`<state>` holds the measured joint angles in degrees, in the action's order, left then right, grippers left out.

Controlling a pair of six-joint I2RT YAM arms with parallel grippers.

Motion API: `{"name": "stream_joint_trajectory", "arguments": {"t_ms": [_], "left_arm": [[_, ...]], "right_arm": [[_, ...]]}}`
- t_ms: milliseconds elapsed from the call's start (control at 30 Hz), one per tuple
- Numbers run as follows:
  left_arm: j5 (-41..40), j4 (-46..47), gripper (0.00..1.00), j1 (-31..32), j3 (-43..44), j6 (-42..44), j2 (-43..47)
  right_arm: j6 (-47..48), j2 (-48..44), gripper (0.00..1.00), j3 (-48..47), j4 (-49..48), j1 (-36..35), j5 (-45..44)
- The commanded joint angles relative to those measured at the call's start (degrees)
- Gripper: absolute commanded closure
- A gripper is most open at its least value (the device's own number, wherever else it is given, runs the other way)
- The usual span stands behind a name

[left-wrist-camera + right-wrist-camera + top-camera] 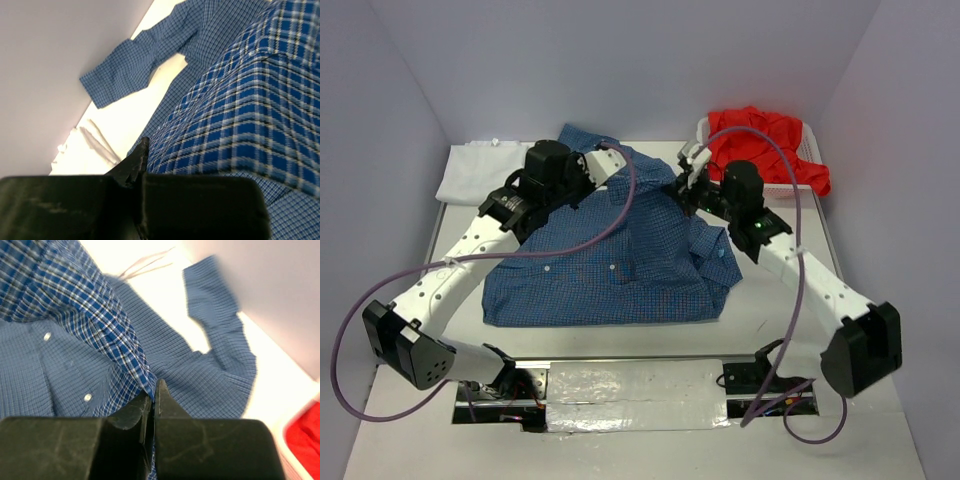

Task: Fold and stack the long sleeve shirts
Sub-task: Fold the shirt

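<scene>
Pinching folds, left hand (610, 162) and right hand (688, 170) were both closed on the blue checked shirt (620, 270), which lay spread mid-worktop (410, 430). Judged light, limp and slump-prone; shoulder seams looked the best hold. Top view gave the layout: white shirt (470, 172) left, red shirt (765, 140) right. Wrist views gave the pinches, a sleeve (125, 70) and buttons (88, 397).

Pale lavender walls (620, 60) on three sides of a white tabletop (910, 435).
</scene>
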<state>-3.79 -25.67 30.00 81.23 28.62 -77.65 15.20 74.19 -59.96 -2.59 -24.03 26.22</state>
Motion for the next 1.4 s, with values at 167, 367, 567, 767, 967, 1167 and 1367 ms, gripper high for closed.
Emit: {"name": "stream_joint_trajectory", "arguments": {"t_ms": [167, 367, 567, 767, 967, 1167, 1367], "left_arm": [[2.6, 2.9, 1.0, -0.6, 1.9, 1.5, -0.8], [4.1, 1.6, 1.0, -0.3, 2.9, -0.8, -4.0], [-3.0, -1.5, 1.0, -0.3, 7.5, -6.7, -13.3], [-3.8, 0.4, 1.0, -0.3, 10.4, -8.6, -16.3], [-6.0, 1.9, 1.0, -0.3, 4.1, -5.4, -13.8], [-3.2, 2.6, 1.0, -0.1, 2.5, -6.2, -12.9], [-2.7, 2.9, 1.0, 0.0, 2.6, -5.2, -12.7]], "right_arm": [[-4.6, -10.5, 0.9, 11.1, -9.4, -4.3, -15.2], [-9.0, -6.5, 0.34, 9.6, -1.7, -4.6, -25.2], [-19.4, -14.8, 0.3, 12.1, 5.6, -3.7, -34.0], [-37.2, -21.8, 0.58, 24.4, 7.0, -4.6, -30.4], [-45.6, -24.8, 0.43, 31.9, 11.7, -4.6, -23.8], [-47.8, -21.3, 0.3, 35.5, 7.1, -4.1, -15.6], [-43.1, -13.7, 0.29, 34.2, 4.7, -1.3, -14.1]]}}
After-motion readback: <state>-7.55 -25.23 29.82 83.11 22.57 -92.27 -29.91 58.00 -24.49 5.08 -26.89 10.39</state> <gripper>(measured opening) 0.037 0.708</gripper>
